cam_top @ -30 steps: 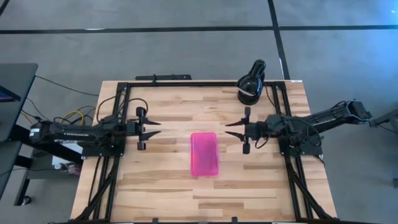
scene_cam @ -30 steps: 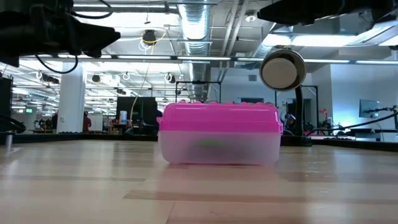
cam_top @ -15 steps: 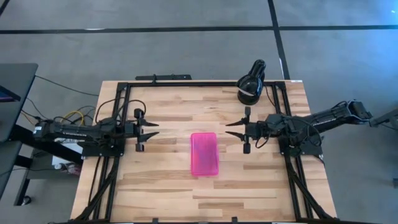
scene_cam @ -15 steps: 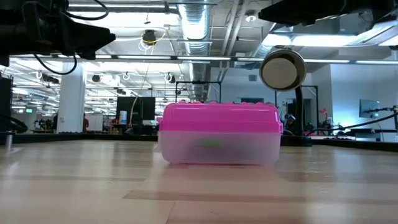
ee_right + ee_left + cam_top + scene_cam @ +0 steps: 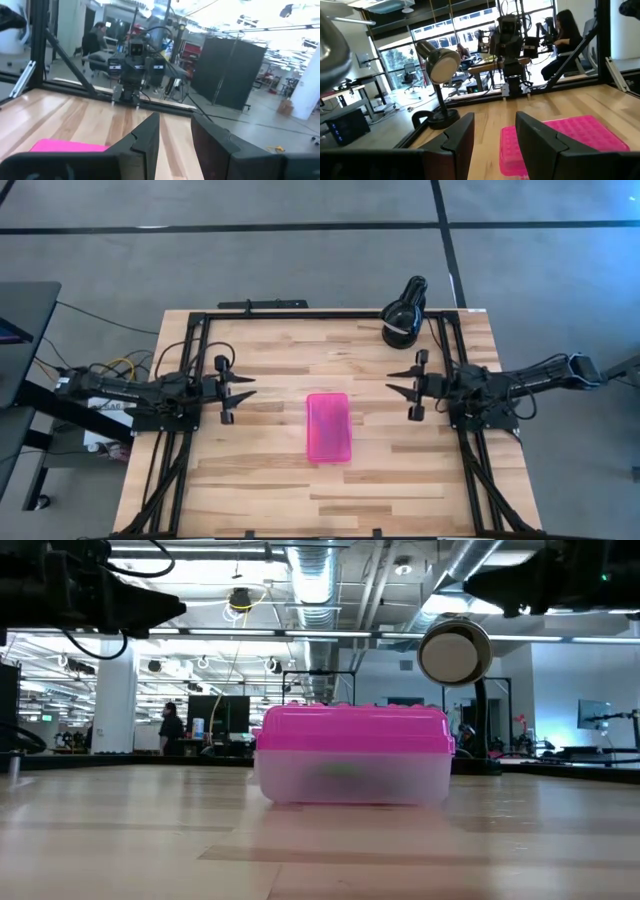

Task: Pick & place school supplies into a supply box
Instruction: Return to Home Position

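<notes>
the supply box (image 5: 329,427) lies about midway between the left and right edges of the tabletop (image 5: 300,492), its long sides running from the back edge toward the front edge. its pink lid is down over the clear base, and in the low view the supply box (image 5: 350,755) sits flat on the wood. through the frosted base we cannot make out what is inside.

the left hand (image 5: 252,387) hangs over the left part of the tabletop, pointing toward the box but well apart from it. its fingers (image 5: 460,137) stand a fair way open with nothing between them, and we see the pink lid through the gap.

the right hand (image 5: 390,383) hangs over the right part of the tabletop, facing the left one, also well apart from the box. its fingers (image 5: 147,135) are parted by a narrower gap and hold nothing.

a black lamp (image 5: 405,313) stands at the back right corner of the tabletop. a person (image 5: 172,725) shows in the room beyond.
</notes>
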{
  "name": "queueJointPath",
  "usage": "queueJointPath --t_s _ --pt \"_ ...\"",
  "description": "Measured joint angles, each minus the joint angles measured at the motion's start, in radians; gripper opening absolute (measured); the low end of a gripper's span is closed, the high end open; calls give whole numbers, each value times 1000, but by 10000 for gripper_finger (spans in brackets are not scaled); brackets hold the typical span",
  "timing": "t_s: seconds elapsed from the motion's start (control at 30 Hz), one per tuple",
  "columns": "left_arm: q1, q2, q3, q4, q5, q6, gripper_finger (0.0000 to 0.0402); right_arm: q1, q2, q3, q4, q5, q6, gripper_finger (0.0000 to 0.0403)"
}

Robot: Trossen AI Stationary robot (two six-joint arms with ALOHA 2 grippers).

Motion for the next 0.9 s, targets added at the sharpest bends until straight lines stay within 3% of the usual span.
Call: queueJointPath --t_s 0.27,0.53,0.9 --pt "86 0 -1 0 113 7 139 -11 -149 -75 -12 -6 -7 109" --pt "177 0 -1 -3 252 -10 139 -82 -269 -114 -121 -140 35 109" --pt "194 0 -2 -40 285 -12 139 -109 -399 -171 -206 -164 42 109"
